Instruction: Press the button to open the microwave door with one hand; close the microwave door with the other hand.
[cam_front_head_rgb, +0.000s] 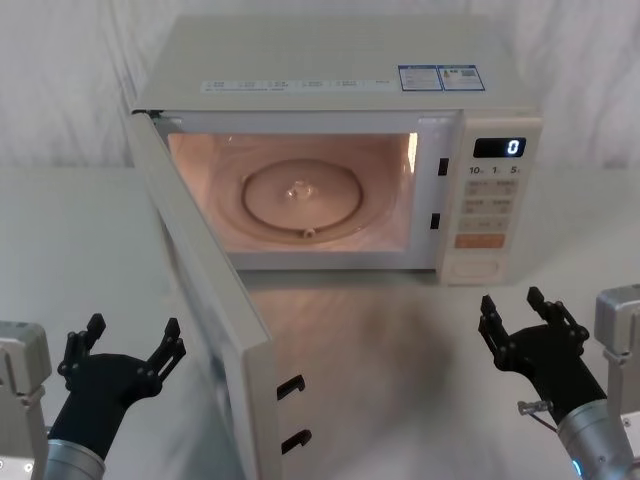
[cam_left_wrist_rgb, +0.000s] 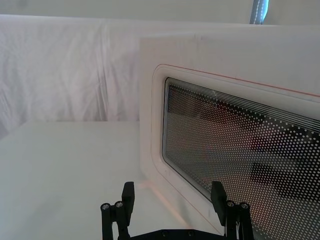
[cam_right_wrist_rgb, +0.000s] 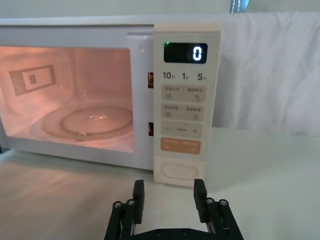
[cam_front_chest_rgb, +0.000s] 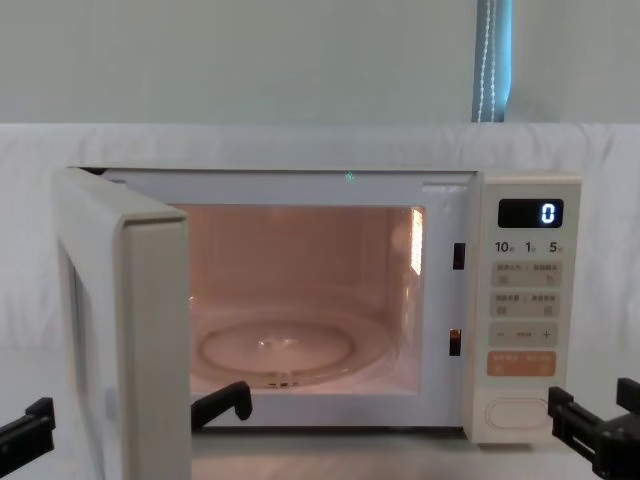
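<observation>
Two spread grippers, left gripper (cam_front_head_rgb: 122, 345) and right gripper (cam_front_head_rgb: 522, 317): we face the dotted window of the microwave door (cam_left_wrist_rgb: 200, 100) swung wide, while our right wrist shows the smooth pill-shaped button (cam_right_wrist_rgb: 178, 170).

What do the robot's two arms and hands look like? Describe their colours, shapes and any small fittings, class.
The left hand and the right hand are matte black, each with slim, angular fingers and small silver screws near the finger bases. Each black hand joins a silver-grey cylindrical wrist, with a pale grey boxy module beside it. A thin metal pin sticks out near the right wrist.
</observation>
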